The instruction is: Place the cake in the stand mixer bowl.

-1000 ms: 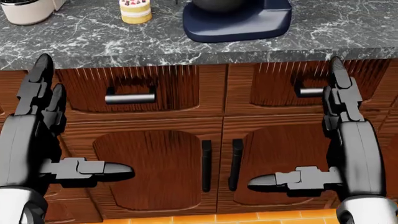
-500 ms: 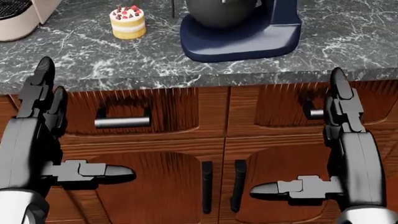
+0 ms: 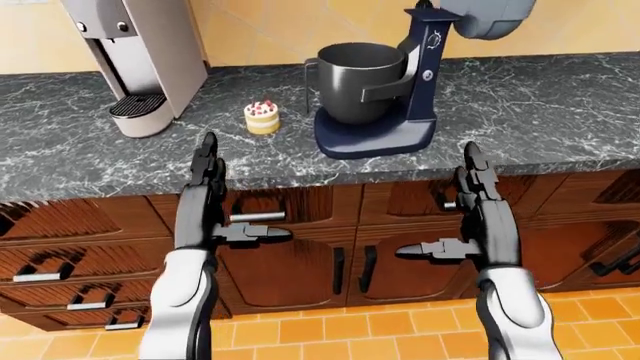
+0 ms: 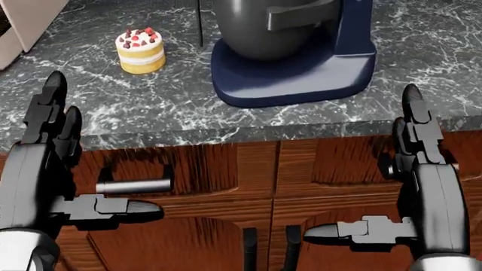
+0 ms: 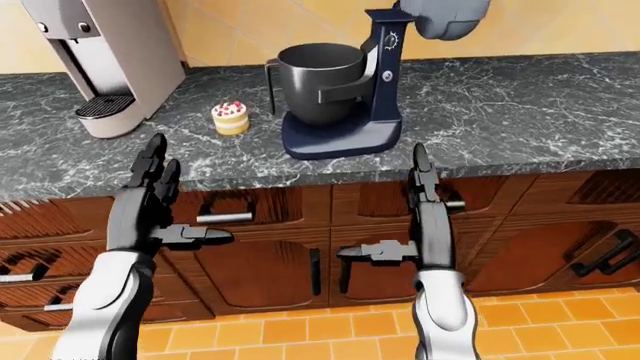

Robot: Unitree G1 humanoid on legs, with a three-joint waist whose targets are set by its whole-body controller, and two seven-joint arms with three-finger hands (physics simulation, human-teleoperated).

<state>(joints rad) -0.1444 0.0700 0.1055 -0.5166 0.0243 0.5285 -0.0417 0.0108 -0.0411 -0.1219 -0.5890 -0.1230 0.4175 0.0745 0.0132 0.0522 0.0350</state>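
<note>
Fingers of both the left hand (image 4: 52, 164) and right hand (image 4: 418, 169) are spread open and empty, held before the wooden cabinets (image 3: 300, 255). On the marble counter (image 3: 560, 105), the cake (image 3: 262, 118) sits just left of the mixer (image 3: 400, 82) and its dark bowl (image 3: 358, 79).

Marble counter (image 3: 560, 112) over wood cabinets (image 3: 300, 262) — orange floor tiles (image 3: 330, 334).

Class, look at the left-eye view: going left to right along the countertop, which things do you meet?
Coffee machine → cake → mixer bowl → stand mixer.
</note>
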